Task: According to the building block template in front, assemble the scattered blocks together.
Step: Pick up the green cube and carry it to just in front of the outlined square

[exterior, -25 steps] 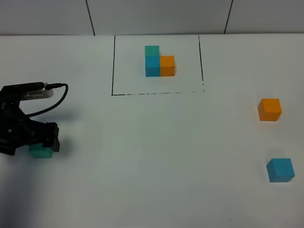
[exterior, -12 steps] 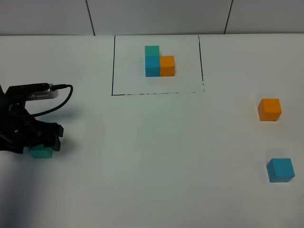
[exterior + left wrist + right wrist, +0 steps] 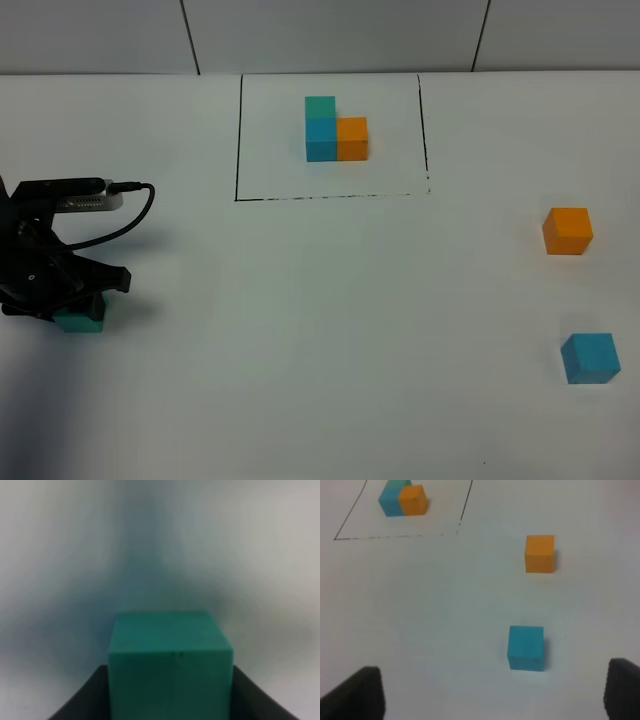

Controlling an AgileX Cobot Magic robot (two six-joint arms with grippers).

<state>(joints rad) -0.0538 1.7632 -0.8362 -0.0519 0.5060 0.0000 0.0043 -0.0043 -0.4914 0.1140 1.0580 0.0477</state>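
Note:
The template (image 3: pixel 334 132) is a black-outlined rectangle at the back of the white table, holding a joined teal-green, blue and orange L-cluster; it also shows in the right wrist view (image 3: pixel 403 500). The loose teal-green cube (image 3: pixel 80 321) lies at the far left. My left gripper (image 3: pixel 72 303) is down over it, and in the left wrist view the cube (image 3: pixel 171 660) fills the gap between both dark fingers (image 3: pixel 82 702). The loose orange cube (image 3: pixel 567 230) (image 3: pixel 539 553) and blue cube (image 3: pixel 590 358) (image 3: pixel 526 647) lie at the right. My right gripper (image 3: pixel 495 695) is open above the table, short of the blue cube.
The left arm's black cable (image 3: pixel 130 200) loops above the wrist. The table's back edge meets a grey wall (image 3: pixel 330 35). White table surface (image 3: pixel 330 330) spans the middle between the left cube and the right cubes.
My left gripper has shifted slightly left and sunk lower around the teal-green cube. The cube stays on the table. The other cubes have not moved.

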